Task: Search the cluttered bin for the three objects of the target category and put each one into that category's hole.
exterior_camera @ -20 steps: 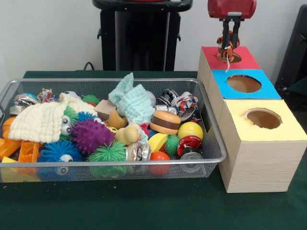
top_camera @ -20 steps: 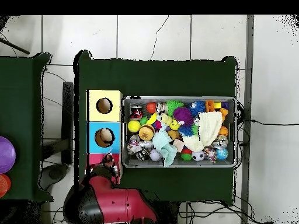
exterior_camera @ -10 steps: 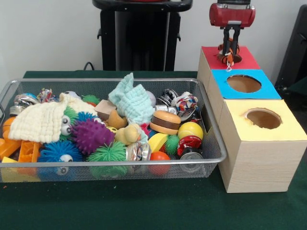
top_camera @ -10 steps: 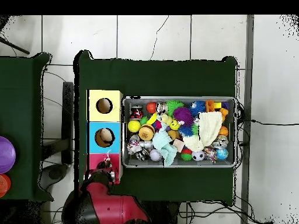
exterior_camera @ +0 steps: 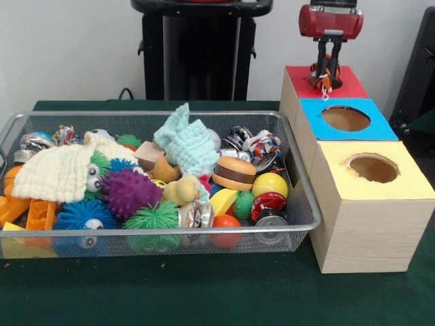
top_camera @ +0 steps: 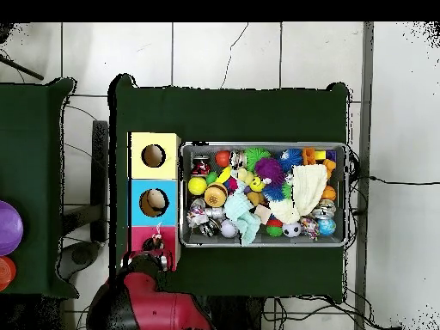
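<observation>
Tool (exterior_camera: 325, 76) hangs over the red box (exterior_camera: 346, 85) at the far end of the box row, fingers pinched on a small orange-and-black toy (exterior_camera: 321, 73) with a pale string dangling below it. The toy is right between the fingertips, just above the red top and seemingly over its hole, which the toy hides.

Risks, as I judge them: the string could catch on the hole's rim or on a finger at release, leaving the toy hung up or lying on the red top instead of dropping in. If the tool is off-centre, the toy could land on the rim and roll toward the blue box (exterior_camera: 348, 119).

Wire bin (exterior_camera: 299, 204), near the table's middle beside the boxes, is packed with clutter. Overhead, the tool (top_camera: 155, 245) sits over the red box (top_camera: 167, 234).
</observation>
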`<state>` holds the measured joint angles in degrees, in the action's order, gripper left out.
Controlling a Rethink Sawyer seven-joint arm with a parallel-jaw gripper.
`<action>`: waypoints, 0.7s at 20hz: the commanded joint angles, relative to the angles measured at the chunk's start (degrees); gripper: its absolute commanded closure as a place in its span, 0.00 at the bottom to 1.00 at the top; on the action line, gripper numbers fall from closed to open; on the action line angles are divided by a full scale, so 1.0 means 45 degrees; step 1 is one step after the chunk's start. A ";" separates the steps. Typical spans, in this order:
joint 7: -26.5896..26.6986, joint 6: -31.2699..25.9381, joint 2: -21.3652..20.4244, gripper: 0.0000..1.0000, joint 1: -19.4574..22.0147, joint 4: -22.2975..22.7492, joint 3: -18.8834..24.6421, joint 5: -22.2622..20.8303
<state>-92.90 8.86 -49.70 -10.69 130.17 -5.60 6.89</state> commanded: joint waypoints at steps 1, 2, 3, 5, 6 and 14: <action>-0.3516 0.0098 0.0430 1.00 -0.0214 0.0479 -0.0151 0.0913; -0.3501 0.0047 0.0402 1.00 -0.0245 0.0484 -0.0175 0.0950; -0.3486 -0.0042 0.0328 1.00 -0.0328 0.0481 -0.0232 0.1027; -0.3497 -0.0051 0.0255 1.00 -0.0326 0.0516 -0.0209 0.1061; -0.3501 0.0001 0.0279 1.00 -0.0303 0.0528 -0.0187 0.1057; -0.3591 0.0342 0.0372 1.00 -0.0176 0.0553 0.0007 0.1033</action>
<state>-92.90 8.85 -49.69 -12.36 130.18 -6.75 8.86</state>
